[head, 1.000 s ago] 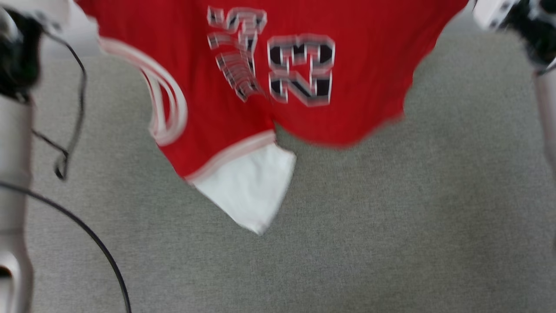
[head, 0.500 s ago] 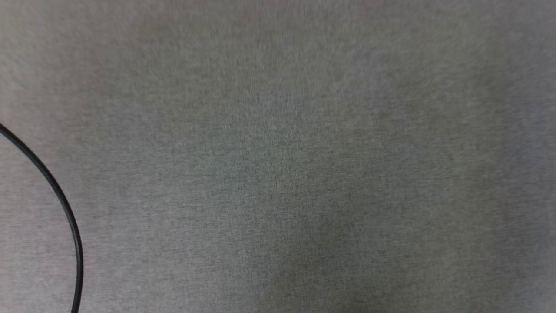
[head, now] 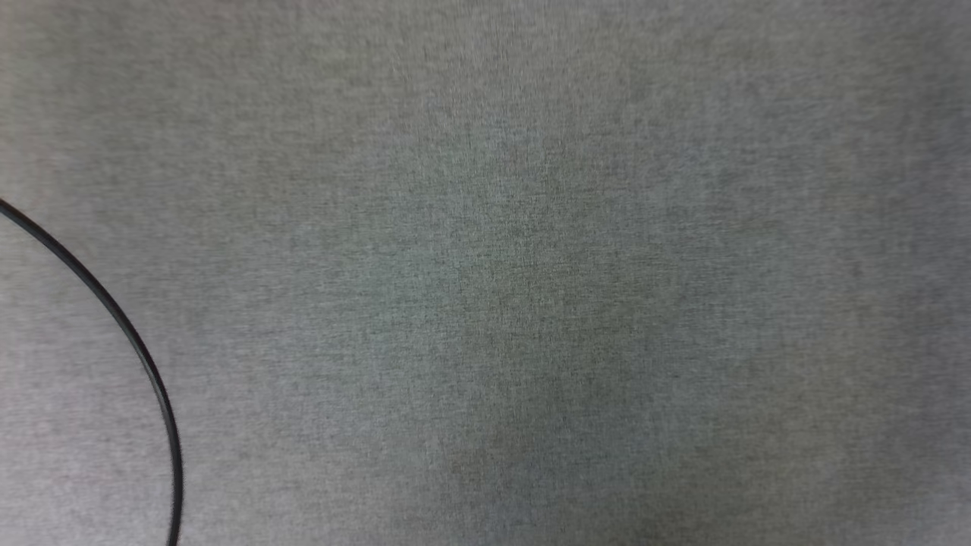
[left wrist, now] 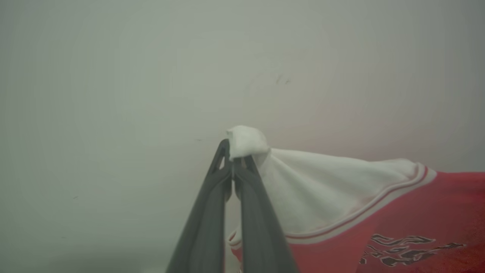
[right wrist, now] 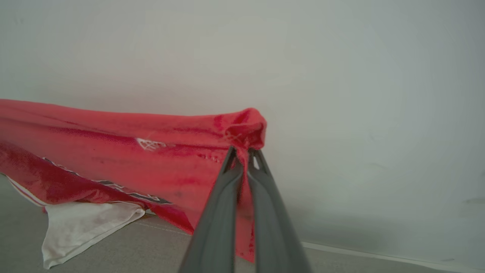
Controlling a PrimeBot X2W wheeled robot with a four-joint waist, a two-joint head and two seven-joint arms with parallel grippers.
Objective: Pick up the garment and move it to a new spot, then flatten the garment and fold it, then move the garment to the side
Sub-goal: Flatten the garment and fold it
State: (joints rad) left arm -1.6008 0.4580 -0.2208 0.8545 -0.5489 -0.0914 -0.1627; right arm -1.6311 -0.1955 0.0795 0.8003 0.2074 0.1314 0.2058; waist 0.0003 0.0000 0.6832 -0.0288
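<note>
Red garment (right wrist: pixel 113 151) hangs stretched between both grippers in front of a plain pale wall (left wrist: pixel 113 76). Jaws of the left gripper (left wrist: pixel 234 157) are pinched fully together on a bunched corner of the white sleeve (left wrist: pixel 322 189), and a wad of cloth pokes past the tips. Jaws of the right gripper (right wrist: pixel 242 155) are also clamped tight, on a knot of red fabric; which part of the shirt that is can't be told. The other sleeve (right wrist: pixel 83 223) droops low toward the grey surface (right wrist: pixel 151 242); contact is hard to judge. Black lettering (left wrist: pixel 401 250) is seen at a steep angle, cut by the frame's bottom edge, unreadable. Head view is soft: grey woven surface and a black cable (head: pixel 129 334) arcing across the lower left, both ends cut off by the frame.
</note>
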